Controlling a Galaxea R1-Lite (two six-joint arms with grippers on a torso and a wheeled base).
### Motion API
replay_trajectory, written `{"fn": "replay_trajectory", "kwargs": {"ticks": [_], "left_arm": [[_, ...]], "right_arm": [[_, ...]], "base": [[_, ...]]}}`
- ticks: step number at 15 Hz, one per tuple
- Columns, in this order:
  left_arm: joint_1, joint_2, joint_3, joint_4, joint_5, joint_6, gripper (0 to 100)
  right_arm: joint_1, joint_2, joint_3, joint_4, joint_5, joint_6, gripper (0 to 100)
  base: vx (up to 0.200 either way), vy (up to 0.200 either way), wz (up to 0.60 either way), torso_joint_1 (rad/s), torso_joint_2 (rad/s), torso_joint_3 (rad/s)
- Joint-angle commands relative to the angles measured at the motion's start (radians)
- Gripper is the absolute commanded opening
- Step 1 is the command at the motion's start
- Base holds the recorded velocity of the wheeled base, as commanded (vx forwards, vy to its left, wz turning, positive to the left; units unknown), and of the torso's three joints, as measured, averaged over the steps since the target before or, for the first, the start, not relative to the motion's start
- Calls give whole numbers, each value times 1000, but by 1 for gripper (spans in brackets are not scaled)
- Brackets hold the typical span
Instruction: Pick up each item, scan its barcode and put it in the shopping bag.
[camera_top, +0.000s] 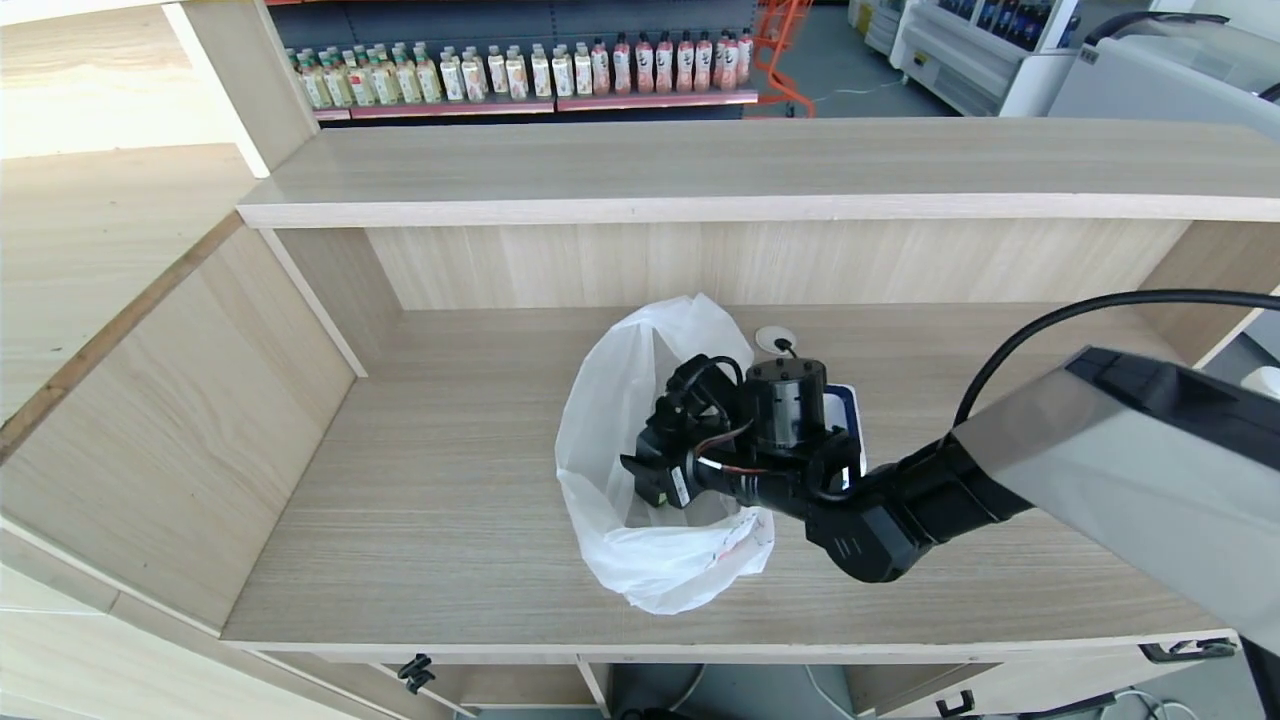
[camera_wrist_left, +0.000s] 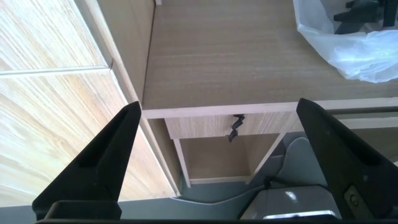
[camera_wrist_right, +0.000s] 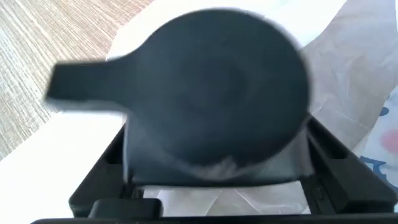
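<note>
bagging is the step in hand: the right hand (camera_top: 645, 478) sits low in the mouth of the bag (camera_top: 610, 400), which lies slumped and open near the middle of the surface (camera_top: 450, 480). seen from its own wrist, that hand holds a dark round item (camera_wrist_right: 217, 81) with a short tab on one side. the item fills the gap between the fingers (camera_wrist_right: 339, 162), with white plastic showing around and beneath it. so the item is in the hand, over or just inside the bag, and as far as i can judge not yet lying on the bag's floor. just right of the bag, partly behind the right wrist, lies a white pad with a blue rim (camera_top: 850, 415), likely the scanner. scanning seems done for this item, though nothing here proves it.

the left hand (camera_wrist_left: 217, 106) hangs wide open and holds nothing, off the near left of the surface and above the level of its edge, well apart from the bag.

next move, as i judge it: spread the fingers to let the item drop, then lift the hand straight up and out. the bag is thin and limp, with its rim close around the hand, so a sideways pull could snag the plastic and drag or tip the bag. the tab might also catch on a fold.
</note>
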Motion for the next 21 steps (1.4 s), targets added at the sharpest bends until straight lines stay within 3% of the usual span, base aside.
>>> {"fn": "replay_trajectory", "kwargs": {"ticks": [1, 3, 6, 11, 15, 18, 21], "left_arm": [[0, 2, 0, 0, 0, 0, 100], [0, 2, 0, 0, 0, 0, 100], [0, 2, 0, 0, 0, 0, 100], [0, 2, 0, 0, 0, 0, 100], [0, 2, 0, 0, 0, 0, 100], [0, 2, 0, 0, 0, 0, 100], [0, 2, 0, 0, 0, 0, 100]], "right_arm": [[1, 13, -7, 0, 1, 0, 100], [-8, -16, -13, 2, 36, 38, 100], [-49, -144, -1, 12, 71, 250, 100], [-98, -523, 28, 311, 73, 546, 100], [-129, -691, 160, 397, 51, 544, 100], [-200, -791, 358, 397, 25, 506, 100], [-226, -816, 406, 396, 24, 503, 100]], "base": [[0, 0, 0, 0, 0, 0], [0, 0, 0, 0, 0, 0], [0, 0, 0, 0, 0, 0], [0, 0, 0, 0, 0, 0], [0, 0, 0, 0, 0, 0], [0, 0, 0, 0, 0, 0], [0, 0, 0, 0, 0, 0]]}}
